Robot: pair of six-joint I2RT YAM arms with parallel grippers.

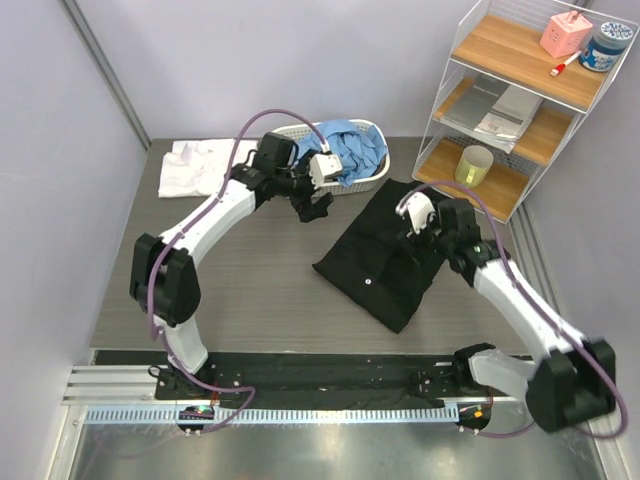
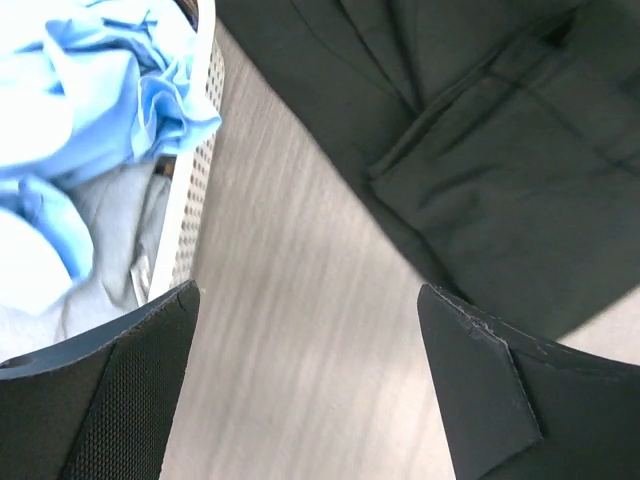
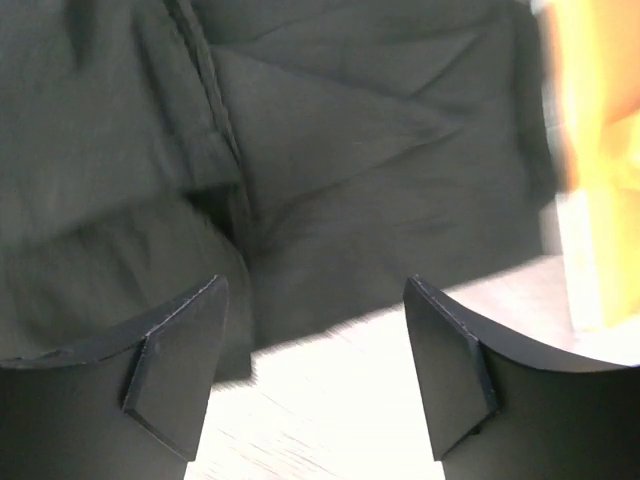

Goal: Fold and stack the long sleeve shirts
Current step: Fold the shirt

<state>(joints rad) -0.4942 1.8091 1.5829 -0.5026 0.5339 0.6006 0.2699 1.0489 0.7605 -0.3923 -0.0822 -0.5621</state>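
White shirt is at the far left corner of the tabletop, flat and looks already folded, probably the stack base. Basket is at the far edge, mid-table, with the light blue shirt bunched in it, not yet started.

Left pincer: fingers apart, nothing between them. It hangs over bare tabletop between the basket and the black shirt's far-left edge.

Black shirt is right of centre, lying diagonal, with sleeves and sides apparently tucked in. I read this as mid-fold on this shirt.

Right pincer: fingers apart, empty. It's above the black shirt's far-right part, close to the right edge. Can't tell if the tips touch cloth.

Next move, my read: each pincer pinches its own side of the black shirt's far end, through all layers. Lift evenly and lay it over toward the near edge. Then carry it to the white one.
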